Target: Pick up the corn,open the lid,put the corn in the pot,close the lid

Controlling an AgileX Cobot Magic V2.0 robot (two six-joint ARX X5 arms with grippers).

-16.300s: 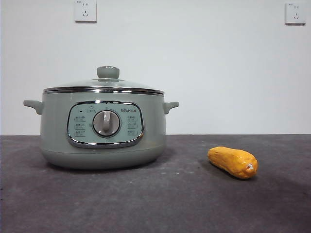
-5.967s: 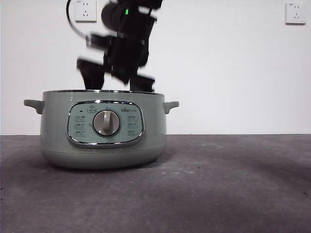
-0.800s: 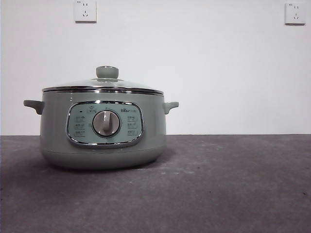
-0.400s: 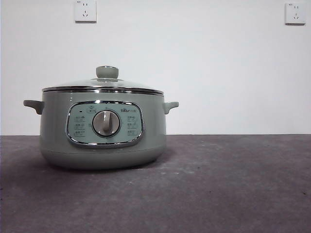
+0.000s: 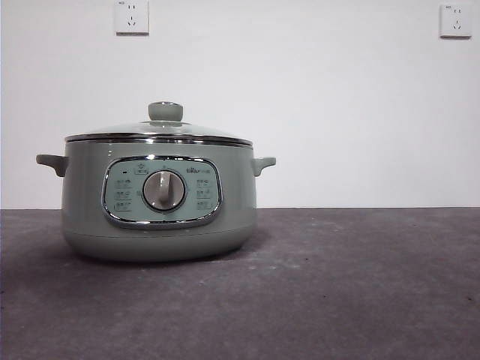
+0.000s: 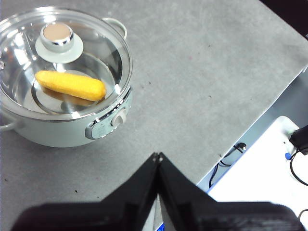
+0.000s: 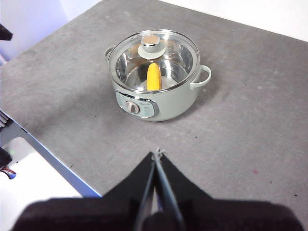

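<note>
The sage-green pot (image 5: 159, 202) stands on the grey table at the left of the front view. The glass lid (image 5: 159, 133) sits on it, knob on top. Through the glass I see the corn (image 6: 70, 85) lying inside the pot; it also shows in the right wrist view (image 7: 153, 76). The pot (image 6: 62, 134) and lid (image 6: 57, 38) show in the left wrist view, and the pot (image 7: 159, 103) and lid (image 7: 150, 43) in the right wrist view. My left gripper (image 6: 157, 156) is shut and empty, raised well away from the pot. My right gripper (image 7: 157, 154) is shut and empty, also high and away.
Two wall sockets (image 5: 131, 16) hang on the white wall behind. The table's edge (image 6: 250, 130) runs near a white surface with cables. Another table edge (image 7: 53, 159) shows in the right wrist view.
Both my grippers have moved up since the earlier pictures. Earlier the corn lay on the table at the right and the pot stood open with an arm over it; now the corn is inside under the lid.
</note>
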